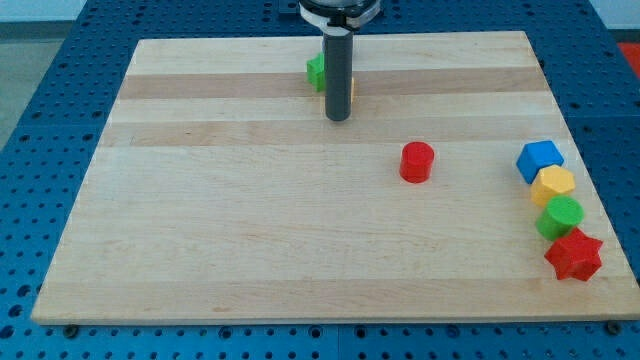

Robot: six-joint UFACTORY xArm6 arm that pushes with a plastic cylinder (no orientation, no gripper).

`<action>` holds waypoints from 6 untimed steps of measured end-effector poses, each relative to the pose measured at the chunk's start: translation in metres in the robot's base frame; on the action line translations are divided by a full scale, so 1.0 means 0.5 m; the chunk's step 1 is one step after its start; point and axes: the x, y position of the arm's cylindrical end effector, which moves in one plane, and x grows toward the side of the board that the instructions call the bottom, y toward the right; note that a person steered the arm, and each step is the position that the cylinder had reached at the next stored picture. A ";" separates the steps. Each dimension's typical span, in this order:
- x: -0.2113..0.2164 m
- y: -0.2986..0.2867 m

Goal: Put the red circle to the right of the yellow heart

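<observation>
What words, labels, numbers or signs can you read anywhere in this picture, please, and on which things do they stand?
There is no readable text in this view.
The wooden board shows only grain.
The red circle, blue block, yellow block, green circle and red star carry no marks.
My tip and its rod are plain dark; the green block behind it is mostly hidden.

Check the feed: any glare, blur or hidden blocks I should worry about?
Camera view: even light, soft shadows, sharp focus; no strong glare on the board. My tip and rod hide most of the green block and yellow block; red circle is plain.
</observation>
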 end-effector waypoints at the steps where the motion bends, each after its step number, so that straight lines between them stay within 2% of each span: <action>1: -0.084 -0.002; 2: -0.057 -0.018; 3: 0.108 -0.025; 4: 0.260 0.083; 5: 0.208 0.181; 6: 0.098 0.210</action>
